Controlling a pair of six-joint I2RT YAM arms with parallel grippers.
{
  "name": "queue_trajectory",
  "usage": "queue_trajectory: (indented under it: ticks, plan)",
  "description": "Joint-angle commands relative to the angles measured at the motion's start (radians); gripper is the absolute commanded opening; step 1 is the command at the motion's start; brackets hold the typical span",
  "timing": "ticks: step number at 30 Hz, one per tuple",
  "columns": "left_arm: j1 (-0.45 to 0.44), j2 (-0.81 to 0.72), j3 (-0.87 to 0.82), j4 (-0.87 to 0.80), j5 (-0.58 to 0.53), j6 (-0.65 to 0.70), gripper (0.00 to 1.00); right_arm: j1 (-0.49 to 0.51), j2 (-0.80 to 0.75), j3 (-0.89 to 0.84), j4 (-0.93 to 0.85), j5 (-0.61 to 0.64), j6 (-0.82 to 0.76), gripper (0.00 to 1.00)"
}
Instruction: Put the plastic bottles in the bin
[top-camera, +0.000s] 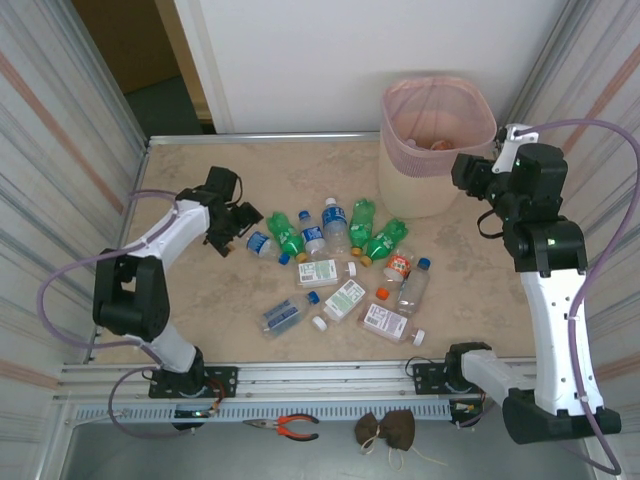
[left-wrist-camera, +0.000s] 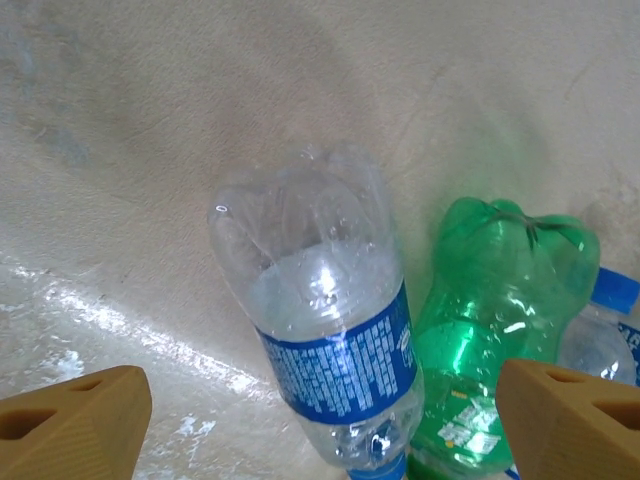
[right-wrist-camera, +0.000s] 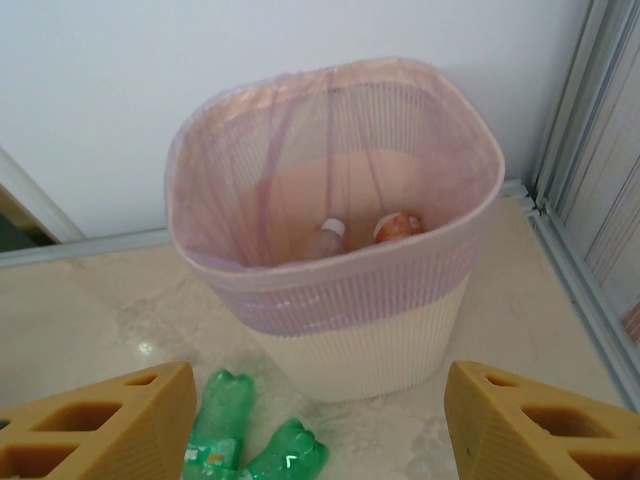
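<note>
The left pincer (left-wrist-camera: 320, 412) stands wide open, empty, over the clear bottle (left-wrist-camera: 318, 300) (probably light, slippery, easily dented); better grip its labelled middle.

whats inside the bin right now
In the bin, a white-capped bottle and an orange-topped bottle lie near the bottom. The near wall and the pink liner hide the rest of its floor.
</note>
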Motion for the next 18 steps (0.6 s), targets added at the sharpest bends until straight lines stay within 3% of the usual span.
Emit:
queue_trajectory:
  ticks: [1, 18]
  plan:
    - [0.01, 0.055, 0.059, -0.047, 0.01, -0.063, 0.89, 0.008, -0.014, -0.011, -0.029, 0.004, 0.024, 0.65]
    - [0.019, 0.248, 0.108, 0.001, 0.016, -0.127, 0.75, 0.01, -0.068, 0.015, -0.101, 0.02, -0.004, 0.66]
